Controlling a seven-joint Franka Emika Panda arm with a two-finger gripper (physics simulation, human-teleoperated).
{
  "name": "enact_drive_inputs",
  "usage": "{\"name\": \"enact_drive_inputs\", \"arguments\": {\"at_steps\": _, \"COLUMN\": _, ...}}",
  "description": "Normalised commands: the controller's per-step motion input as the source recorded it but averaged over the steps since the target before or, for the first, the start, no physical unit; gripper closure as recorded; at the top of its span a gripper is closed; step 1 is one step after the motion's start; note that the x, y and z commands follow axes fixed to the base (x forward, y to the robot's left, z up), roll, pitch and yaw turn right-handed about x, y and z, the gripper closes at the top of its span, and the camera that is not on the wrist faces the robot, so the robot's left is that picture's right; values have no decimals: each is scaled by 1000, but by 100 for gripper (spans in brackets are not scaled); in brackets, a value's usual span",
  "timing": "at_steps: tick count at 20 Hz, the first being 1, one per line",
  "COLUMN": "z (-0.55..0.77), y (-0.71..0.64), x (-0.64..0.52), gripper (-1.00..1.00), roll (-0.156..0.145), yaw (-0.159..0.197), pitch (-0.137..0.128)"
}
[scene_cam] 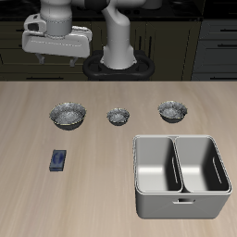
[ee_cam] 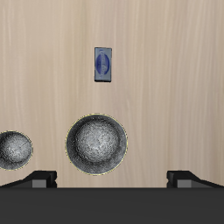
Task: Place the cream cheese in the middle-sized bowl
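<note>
Nothing done yet: the cream cheese [scene_cam: 57,160] lies on the bench [scene_cam: 93,199], well apart from the middle-sized bowl [scene_cam: 171,111] (untouched). The hand [ee_cam: 112,179] hangs wide, empty.

Three silver bowls [scene_cam: 68,114], one blue box [scene_cam: 57,160], seemingly one two-compartment bin [scene_cam: 181,176]

Franka arm raised high above the table [scene_cam: 102,97], near its back edge. Wrist horizontal; gripper [scene_cam: 57,59] pointing downward, fingers [ee_cam: 39,179] spread wide apart, holding nothing, well clear of the table surface.
</note>
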Motion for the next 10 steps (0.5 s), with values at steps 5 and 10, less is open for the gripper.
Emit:
{"name": "enact_drive_inputs", "arguments": {"at_steps": 5, "z": 149, "y": 0, "x": 235, "gripper": -100, "roll": 30, "yaw": 2, "pitch": -9}}
{"name": "enact_drive_inputs", "arguments": {"at_steps": 10, "z": 106, "y": -24, "x": 289, "gripper": -100, "roll": 29, "yaw": 11, "pitch": -3}}
